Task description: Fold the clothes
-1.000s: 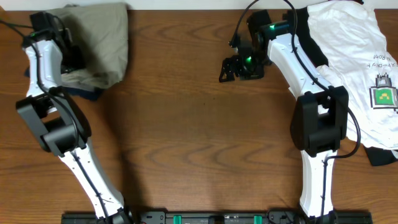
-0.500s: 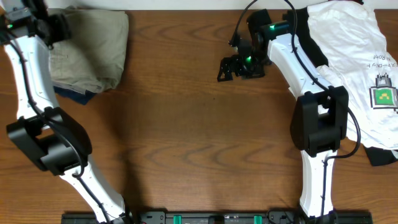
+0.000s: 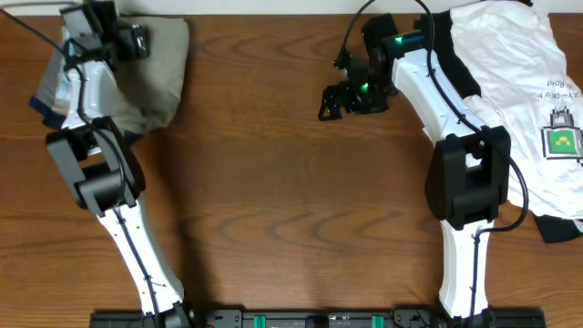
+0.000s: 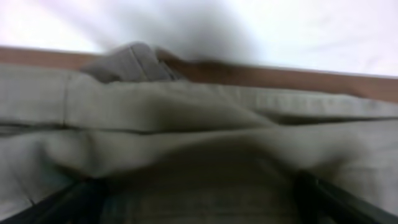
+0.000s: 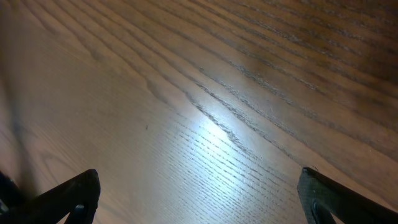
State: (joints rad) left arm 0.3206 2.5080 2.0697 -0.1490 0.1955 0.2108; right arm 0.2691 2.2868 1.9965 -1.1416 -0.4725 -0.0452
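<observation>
The khaki shorts (image 3: 159,77) lie folded in a stack at the table's far left corner. My left gripper (image 3: 135,41) hovers over their far edge, open. In the blurred left wrist view the khaki cloth (image 4: 186,118) fills the lower two thirds of the frame. My left gripper (image 4: 199,202) has its dark fingers (image 4: 78,199) spread wide above the cloth and pinches nothing. A white printed T-shirt (image 3: 510,82) lies spread at the far right. My right gripper (image 3: 339,98) is open over bare wood left of the T-shirt. In the right wrist view my right gripper (image 5: 199,199) holds nothing.
A dark garment (image 3: 557,228) pokes out from under the T-shirt at the right edge. A navy edge (image 3: 35,98) shows beside the khaki stack. The wooden table (image 3: 291,200) stretches between the two arms. Its far edge (image 4: 280,74) runs just behind the shorts.
My left gripper has opened wide and swung from the left side of the khaki stack to its far edge. The right gripper opened slightly more and stayed in place.
</observation>
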